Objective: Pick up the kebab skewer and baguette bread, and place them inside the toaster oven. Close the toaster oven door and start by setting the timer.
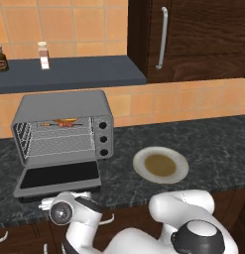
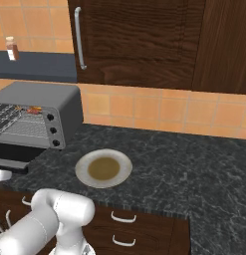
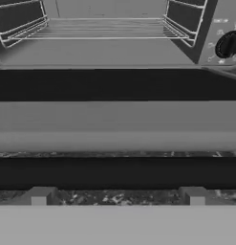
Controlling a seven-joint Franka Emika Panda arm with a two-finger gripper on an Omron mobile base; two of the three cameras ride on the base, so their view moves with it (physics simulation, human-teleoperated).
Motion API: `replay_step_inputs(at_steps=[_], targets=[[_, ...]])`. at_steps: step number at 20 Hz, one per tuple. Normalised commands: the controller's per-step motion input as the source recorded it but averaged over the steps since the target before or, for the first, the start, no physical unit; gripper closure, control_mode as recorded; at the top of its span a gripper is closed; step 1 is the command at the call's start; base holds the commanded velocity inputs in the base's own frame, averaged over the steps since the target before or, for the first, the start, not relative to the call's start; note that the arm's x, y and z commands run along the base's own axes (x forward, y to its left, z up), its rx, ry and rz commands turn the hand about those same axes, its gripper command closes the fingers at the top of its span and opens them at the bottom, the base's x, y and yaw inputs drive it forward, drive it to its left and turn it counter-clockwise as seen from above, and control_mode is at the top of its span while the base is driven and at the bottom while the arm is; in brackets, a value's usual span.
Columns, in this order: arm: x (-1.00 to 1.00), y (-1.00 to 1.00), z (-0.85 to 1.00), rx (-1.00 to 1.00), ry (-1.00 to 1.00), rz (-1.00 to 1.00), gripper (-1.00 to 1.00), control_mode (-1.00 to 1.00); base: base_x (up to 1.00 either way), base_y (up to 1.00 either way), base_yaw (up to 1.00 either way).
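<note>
The toaster oven (image 1: 64, 106) stands on the dark counter with its door (image 1: 59, 176) folded down flat. On its upper rack at the back lie the orange baguette bread (image 1: 67, 120) and the reddish kebab skewer (image 1: 61, 125), which also show in the right base view as the skewer and bread (image 2: 34, 110). My gripper (image 3: 118, 196) is low in front of the door's front edge, open, with its fingertips (image 3: 40, 195) wide apart and nothing between them. In the hand view the door's grey frame (image 3: 117, 124) and a dark bar below it cross just above the tips. My hand (image 1: 64, 201) sits at the door's near edge.
An empty plate with a brown centre (image 1: 160, 164) lies on the counter right of the oven. Three dark knobs (image 1: 102, 139) line the oven's right panel. A shelf above holds a bottle (image 1: 43, 54) and a jar (image 1: 0, 58). A dark cabinet (image 1: 193, 39) hangs at upper right.
</note>
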Motion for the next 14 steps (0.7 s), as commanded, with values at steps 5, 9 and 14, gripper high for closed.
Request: replay_step_inputs(at_steps=[5, 9, 14], targets=[[0.22, 0.00, 0.53, 0.00, 0.00, 0.00, -1.00, -1.00, 0.00, 0.00, 0.00], [0.27, 0.00, 0.56, 0.00, 0.00, 0.00, -1.00, -1.00, 0.00, 0.00, 0.00], [0.30, 0.00, 0.58, 0.00, 0.00, 0.00, -1.00, -1.00, 0.00, 0.00, 0.00]])
